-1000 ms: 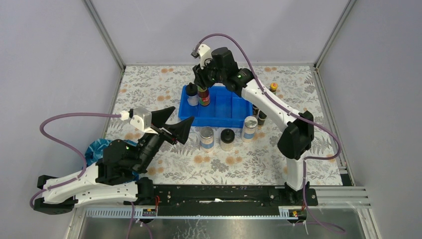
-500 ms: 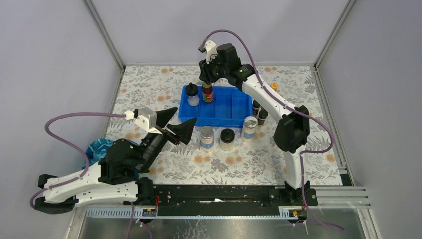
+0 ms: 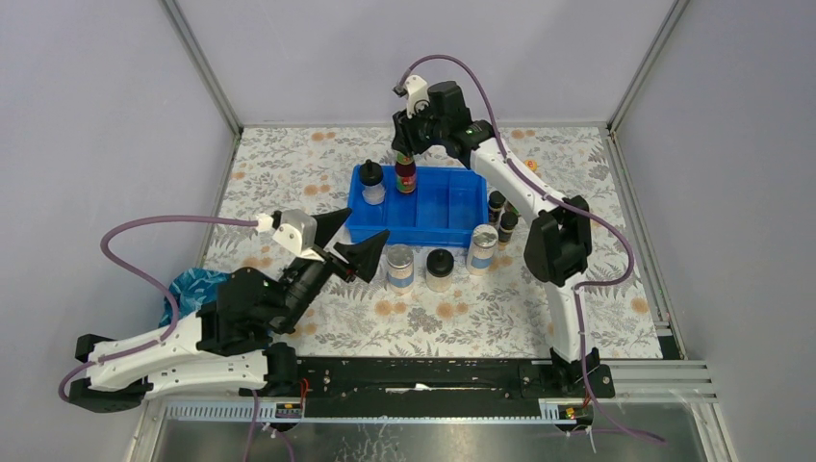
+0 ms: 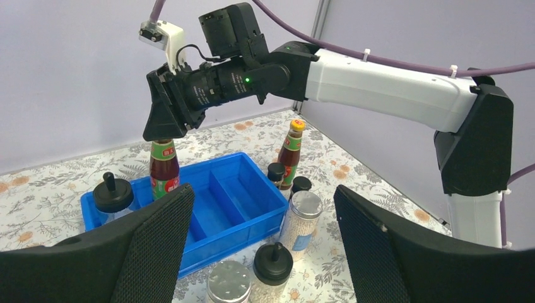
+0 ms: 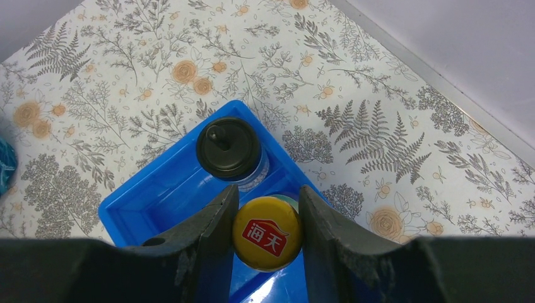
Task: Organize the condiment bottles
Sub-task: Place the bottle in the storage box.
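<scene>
My right gripper (image 3: 405,160) is shut on the yellow cap (image 5: 267,233) of a red-labelled bottle (image 3: 405,177), held upright in the back left of the blue tray (image 3: 452,207). A black-domed bottle (image 3: 372,183) stands in the tray just left of it. In front of the tray stand a silver-lidded jar (image 3: 399,267), a black-domed bottle (image 3: 440,269) and a second silver-lidded jar (image 3: 483,248). Two tiny black-capped bottles (image 3: 500,215) stand right of the tray. The other red-labelled bottle (image 4: 290,154) stands behind them. My left gripper (image 3: 358,231) is open and empty, left of the front jars.
A crumpled blue bag (image 3: 188,289) lies by the left arm. The right arm (image 3: 520,192) stretches over the table's right side above the tiny bottles. The tray's middle and right compartments hold nothing. Grey walls enclose the floral mat.
My right gripper carried the red-labelled bottle a little right and toward the back of the tray. My left gripper moved right, nearer the front jars, still open.
</scene>
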